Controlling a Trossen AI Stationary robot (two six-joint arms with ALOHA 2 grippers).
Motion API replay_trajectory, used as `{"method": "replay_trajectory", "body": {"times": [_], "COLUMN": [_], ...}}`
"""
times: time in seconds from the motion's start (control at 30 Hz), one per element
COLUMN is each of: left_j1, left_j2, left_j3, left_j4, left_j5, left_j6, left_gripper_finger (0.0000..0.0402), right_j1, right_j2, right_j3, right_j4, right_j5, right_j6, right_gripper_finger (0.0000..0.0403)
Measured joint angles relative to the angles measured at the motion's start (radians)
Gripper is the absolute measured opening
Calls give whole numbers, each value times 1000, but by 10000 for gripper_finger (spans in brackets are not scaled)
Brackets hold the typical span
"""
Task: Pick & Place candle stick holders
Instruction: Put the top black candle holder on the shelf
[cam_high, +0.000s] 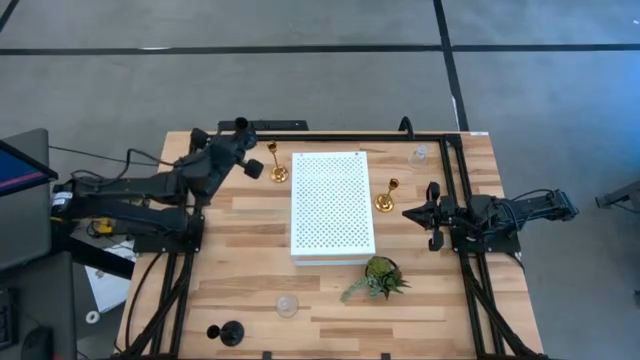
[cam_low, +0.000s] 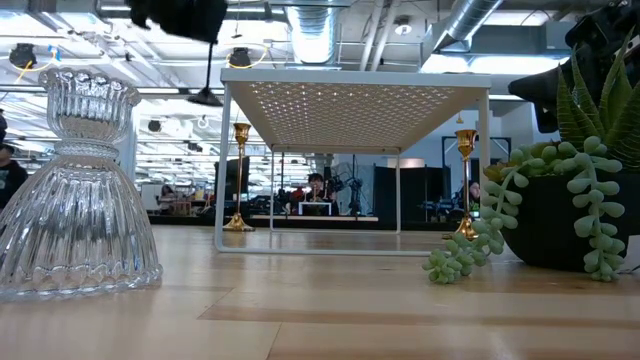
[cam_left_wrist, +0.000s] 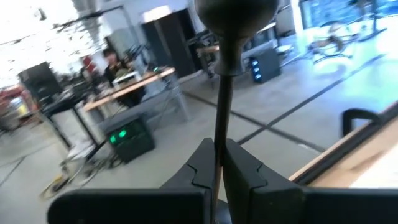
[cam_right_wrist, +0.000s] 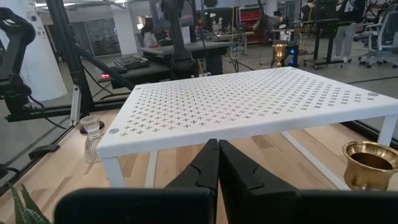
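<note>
My left gripper (cam_high: 238, 148) is over the table's far left part, shut on a black candle stick holder (cam_left_wrist: 225, 68) whose round end (cam_high: 240, 126) is uppermost. My right gripper (cam_high: 428, 214) is shut and empty, just right of a gold holder (cam_high: 386, 199). The second gold holder (cam_high: 277, 171) stands left of the white perforated board (cam_high: 332, 205). One clear glass holder (cam_high: 418, 155) stands at the far right, the other (cam_high: 287, 305) near the front. The second black holder (cam_high: 226, 333) is at the front left. My left gripper pinches the black holder's thin stem (cam_left_wrist: 219, 134) between its two fingers, which lie across the stem. The stem stands about upright, its round end (cam_left_wrist: 236, 15) above the fingers. The part below the fingers ends in a flared base.
A small green plant (cam_high: 378, 278) in a dark pot stands in front of the board's near right corner. The board stands on thin white legs (cam_low: 220, 170) with open room under it. Black frame rails (cam_high: 455, 190) run along the table's sides. People sit at desks beyond the table.
</note>
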Motion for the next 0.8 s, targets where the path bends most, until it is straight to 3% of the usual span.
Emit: {"method": "replay_trajectory", "body": {"times": [0.1, 0.27, 0.37, 0.53, 0.67, 0.8], "left_j1": [-74, -179, -199, -155, -72, 10], "left_j2": [17, 38, 62, 125, 193, 257], "left_j3": [43, 93, 110, 132, 170, 206], "left_j4": [0, 3, 4, 4, 8, 7], "left_j5": [16, 167, 183, 212, 387, 483], "left_j6": [24, 25, 25, 21, -15, -52], "left_gripper_finger": [11, 11, 11, 11, 11, 11], "right_j1": [0, 0, 0, 0, 0, 0], "right_j2": [0, 0, 0, 0, 0, 0], "right_j3": [0, 0, 0, 0, 0, 0], "right_j4": [0, 0, 0, 0, 0, 0], "right_j5": [0, 0, 0, 0, 0, 0], "right_j6": [0, 0, 0, 0, 0, 0], "right_gripper_finger": [1, 1, 1, 1, 1, 1]}}
